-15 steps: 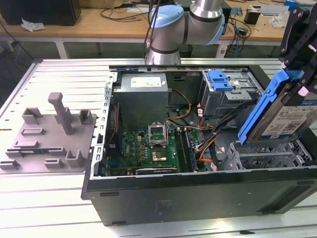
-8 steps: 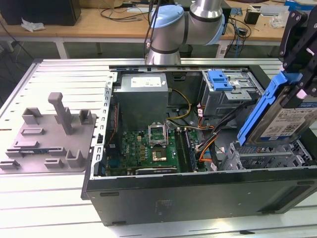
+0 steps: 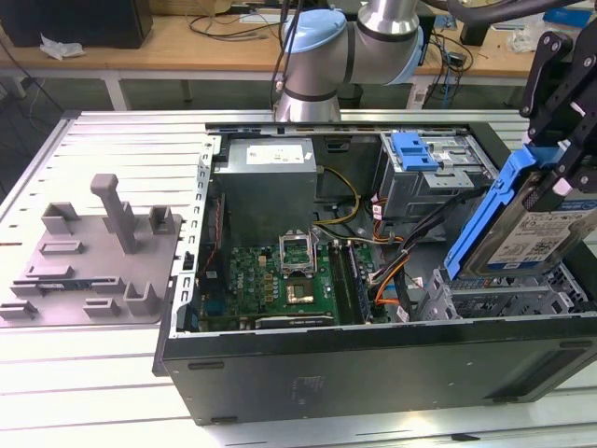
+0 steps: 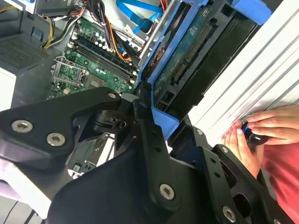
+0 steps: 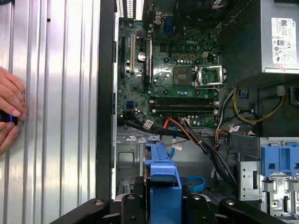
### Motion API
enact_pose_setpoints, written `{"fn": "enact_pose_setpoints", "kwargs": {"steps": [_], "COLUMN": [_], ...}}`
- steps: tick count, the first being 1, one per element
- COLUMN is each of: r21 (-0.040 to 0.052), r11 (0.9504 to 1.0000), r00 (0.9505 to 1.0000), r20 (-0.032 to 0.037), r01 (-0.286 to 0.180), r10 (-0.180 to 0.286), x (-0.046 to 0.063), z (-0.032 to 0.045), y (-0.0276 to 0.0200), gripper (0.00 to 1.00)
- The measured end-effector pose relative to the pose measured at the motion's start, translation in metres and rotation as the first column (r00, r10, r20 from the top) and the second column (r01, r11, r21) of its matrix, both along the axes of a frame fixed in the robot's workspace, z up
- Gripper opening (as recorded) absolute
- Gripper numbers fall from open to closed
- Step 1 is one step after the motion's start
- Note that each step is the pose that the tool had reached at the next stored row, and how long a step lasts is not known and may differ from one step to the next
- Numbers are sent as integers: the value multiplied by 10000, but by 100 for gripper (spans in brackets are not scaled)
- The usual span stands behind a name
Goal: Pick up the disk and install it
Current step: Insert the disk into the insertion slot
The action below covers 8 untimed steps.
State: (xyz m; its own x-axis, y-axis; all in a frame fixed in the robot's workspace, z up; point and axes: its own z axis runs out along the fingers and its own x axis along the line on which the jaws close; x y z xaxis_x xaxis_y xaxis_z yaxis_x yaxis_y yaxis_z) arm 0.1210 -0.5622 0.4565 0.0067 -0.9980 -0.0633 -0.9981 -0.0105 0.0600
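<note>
**Disk Lifted, Not Yet Seated**

The disk (image 3: 536, 229), a flat silver hard drive in a blue plastic carrier frame, is being held tilted by the black gripper (image 3: 566, 177), which is clenched on its edges. It is being carried at 3 o'clock in the exterior view, over the grey metal drive cage (image 3: 504, 303) of the open black computer case (image 3: 373, 369). Pick-up is done; installation is not.

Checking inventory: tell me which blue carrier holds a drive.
The disk in the claw: its blue frame surrounds a labelled drive. The blue bracket on the drive cage is bare.
</note>
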Motion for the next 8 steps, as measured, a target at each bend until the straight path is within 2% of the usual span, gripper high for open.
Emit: {"fn": "enact_pose_setpoints", "kwargs": {"steps": [8], "r21": [16], "r11": [10000], "r00": [10000], "r20": [0], "r01": [0], "r10": [0], "x": [6], "z": [-42], "y": [-11], "gripper": [37]}}
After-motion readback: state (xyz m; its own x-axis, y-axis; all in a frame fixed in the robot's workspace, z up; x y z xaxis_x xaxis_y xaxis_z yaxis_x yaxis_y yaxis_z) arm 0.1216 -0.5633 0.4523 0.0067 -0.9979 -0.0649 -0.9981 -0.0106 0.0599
